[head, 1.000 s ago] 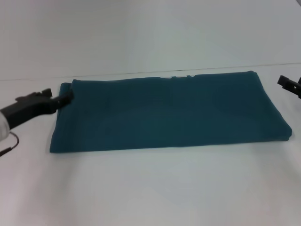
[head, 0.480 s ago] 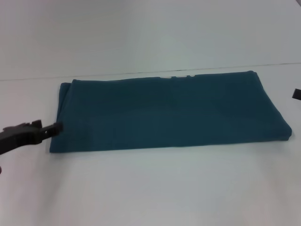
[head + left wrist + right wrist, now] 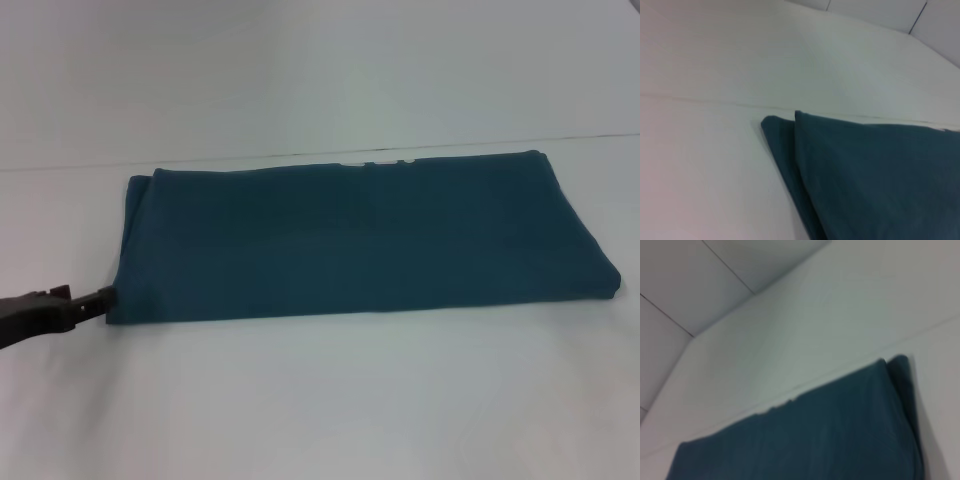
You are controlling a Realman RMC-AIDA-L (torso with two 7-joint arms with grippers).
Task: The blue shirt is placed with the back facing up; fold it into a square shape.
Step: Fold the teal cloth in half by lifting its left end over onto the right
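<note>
The blue shirt [image 3: 360, 235] lies flat on the white table as a long folded rectangle with its plain side up. A sliver of white lettering [image 3: 376, 161] peeks out at its far edge. My left gripper [image 3: 103, 297] sits low at the shirt's near left corner, its tip right at the cloth edge. In the left wrist view the shirt [image 3: 880, 180] shows its layered left end from close by. From the right wrist the shirt [image 3: 815, 440] shows its right end. My right gripper is out of sight.
The white table [image 3: 330, 400] runs wide in front of the shirt. A seam line [image 3: 250, 158] crosses the surface just behind the shirt's far edge.
My left gripper has slid from the shirt's far left corner back to its near left corner. The right gripper has withdrawn out of the head view on the right. The shirt has not moved.
</note>
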